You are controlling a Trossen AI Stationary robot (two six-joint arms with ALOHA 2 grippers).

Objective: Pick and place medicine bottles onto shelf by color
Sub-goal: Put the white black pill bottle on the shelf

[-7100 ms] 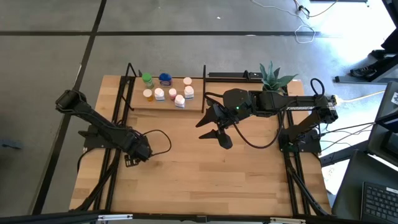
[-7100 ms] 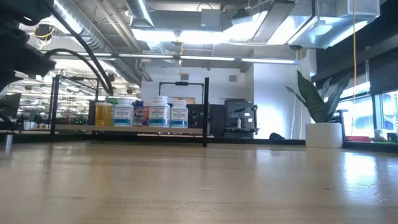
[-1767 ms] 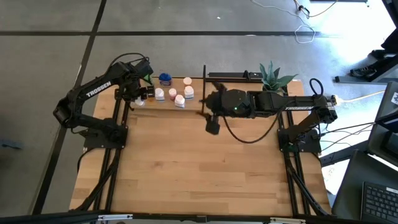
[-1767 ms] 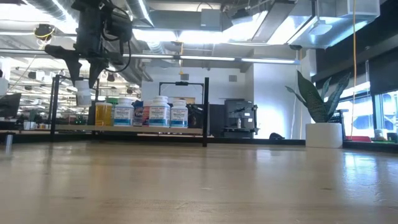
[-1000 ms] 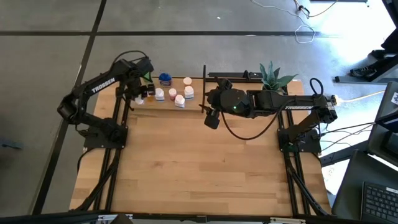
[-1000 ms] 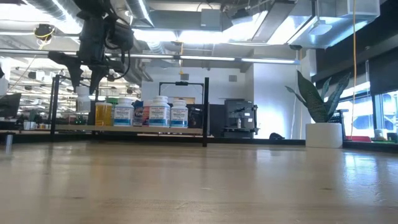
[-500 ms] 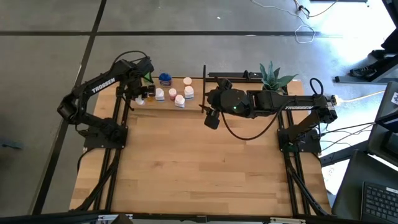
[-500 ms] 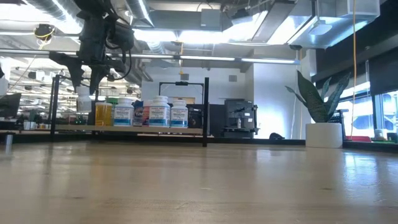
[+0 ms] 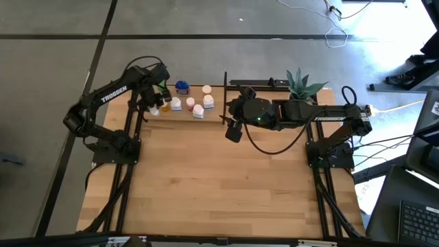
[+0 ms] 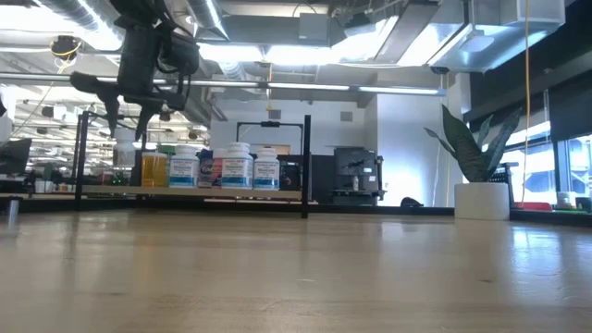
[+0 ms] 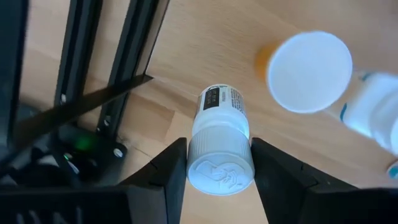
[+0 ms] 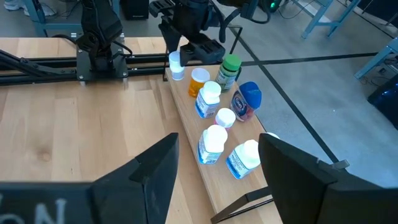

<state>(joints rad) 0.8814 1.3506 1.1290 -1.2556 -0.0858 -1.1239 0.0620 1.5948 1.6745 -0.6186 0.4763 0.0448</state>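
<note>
I work in what looks like an open-plan robotics lab inside an office building. My wooden tabletop (image 9: 219,185) stands on a grey concrete floor (image 9: 55,62) marked with dark lines, with loose cables (image 9: 336,34) trailing across it. Level across the tabletop I see exposed ducts and pipes (image 10: 176,37) under bright ceiling lights (image 10: 305,55), rows of desks with monitors (image 10: 18,153) far back, a dark coffee machine (image 10: 356,180), and a tall potted plant (image 10: 476,157) by large windows (image 10: 555,157). A laptop keyboard (image 9: 418,223) sits beside my rig.
</note>
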